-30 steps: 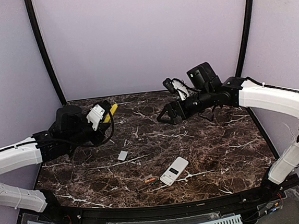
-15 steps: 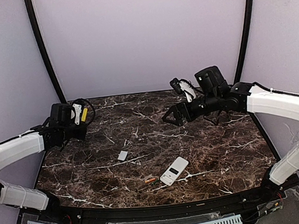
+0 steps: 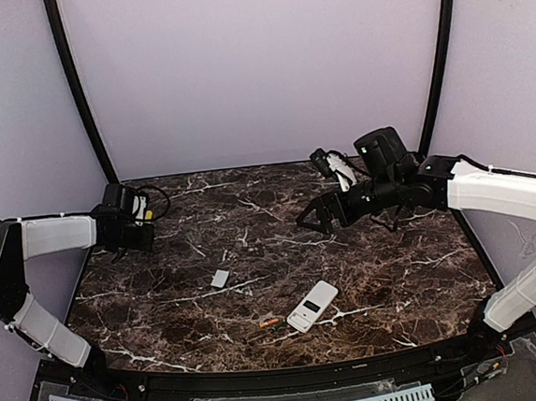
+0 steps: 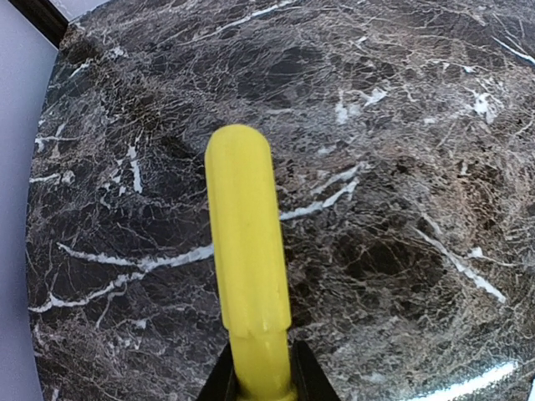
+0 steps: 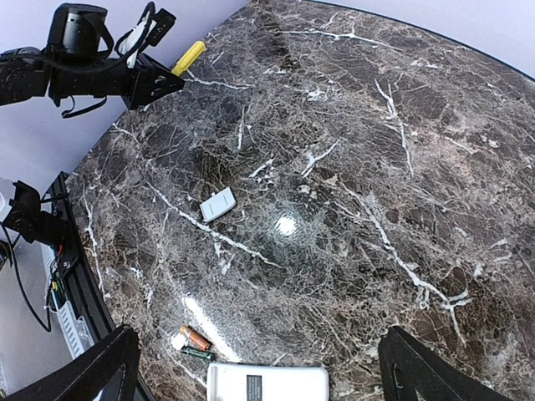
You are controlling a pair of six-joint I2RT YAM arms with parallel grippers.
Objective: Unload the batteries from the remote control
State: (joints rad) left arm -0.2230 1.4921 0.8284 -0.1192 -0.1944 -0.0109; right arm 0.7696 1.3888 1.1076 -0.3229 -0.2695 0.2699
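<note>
Left gripper [image 4: 261,372], at the table's [image 3: 396,274] left edge, is clenched on a yellow-handled screwdriver [image 4: 247,267]. Only the handle shows in the left wrist view, and its lower end is cut off between the dark fingers [image 4: 222,380]. Right of it, a small white square cover piece [image 3: 219,279] lies flat on the dark marble. Near the front edge lies an orange-red battery [image 5: 196,337], its long axis roughly left to right in the top view. Just beside it is a thinner dark greenish cylinder [image 5: 199,354], too small to identify, and no lettering on either can be read. Just right of them lies the remote control [image 3: 312,306], dark window up, its long axis running from near-left to far-right. The right wrist view cuts off its lower part, and the window's content is too small to read. Right gripper [image 3: 318,217] hangs released above the table behind the remote, its fingers [image 5: 100,368] spread wide with nothing between them.
</note>
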